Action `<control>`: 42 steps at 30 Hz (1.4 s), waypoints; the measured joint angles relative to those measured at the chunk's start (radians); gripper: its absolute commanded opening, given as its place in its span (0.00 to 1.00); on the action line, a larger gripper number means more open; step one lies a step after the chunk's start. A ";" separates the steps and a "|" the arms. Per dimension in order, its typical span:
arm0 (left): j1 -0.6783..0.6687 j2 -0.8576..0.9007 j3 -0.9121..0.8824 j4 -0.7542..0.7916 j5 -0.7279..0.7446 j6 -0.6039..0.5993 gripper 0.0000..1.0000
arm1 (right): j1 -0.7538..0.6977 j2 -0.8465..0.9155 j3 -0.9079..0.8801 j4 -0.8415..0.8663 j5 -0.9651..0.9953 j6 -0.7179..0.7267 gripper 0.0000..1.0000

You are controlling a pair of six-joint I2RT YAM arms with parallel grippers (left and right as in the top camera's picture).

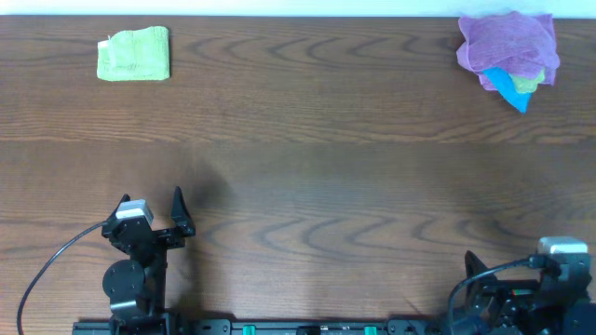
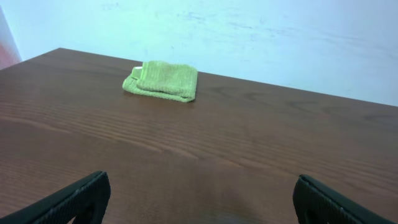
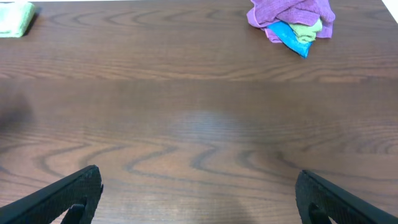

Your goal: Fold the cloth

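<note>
The lime-green cloth point(image 1: 134, 54) lies folded into a small thick rectangle at the far left of the wooden table. It also shows in the left wrist view point(image 2: 161, 81) and at the top left edge of the right wrist view point(image 3: 13, 18). My left gripper point(image 1: 151, 200) is open and empty near the front edge, far in front of the cloth; its fingers point(image 2: 200, 186) frame bare wood. My right gripper point(image 1: 507, 270) is open and empty at the front right corner, its fingers point(image 3: 199, 177) wide apart over bare wood.
A heap of cloths point(image 1: 509, 51) sits at the far right: a purple one on top, with a blue and a greenish one poking out below. It also shows in the right wrist view point(image 3: 292, 18). A pale wall runs behind the table's back edge.
</note>
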 measured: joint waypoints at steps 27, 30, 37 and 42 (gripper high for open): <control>0.000 0.000 0.000 0.000 0.000 0.000 0.95 | 0.000 0.000 0.000 0.000 0.000 0.000 0.99; 0.000 0.000 0.000 0.000 0.000 0.000 0.95 | 0.000 0.000 0.000 0.000 0.000 0.000 0.99; 0.000 0.000 0.000 0.000 0.000 0.000 0.96 | 0.000 0.000 0.000 -0.038 0.013 0.000 0.99; 0.000 0.000 0.000 0.000 0.000 0.000 0.96 | -0.006 0.000 0.000 -0.022 0.038 -0.010 0.99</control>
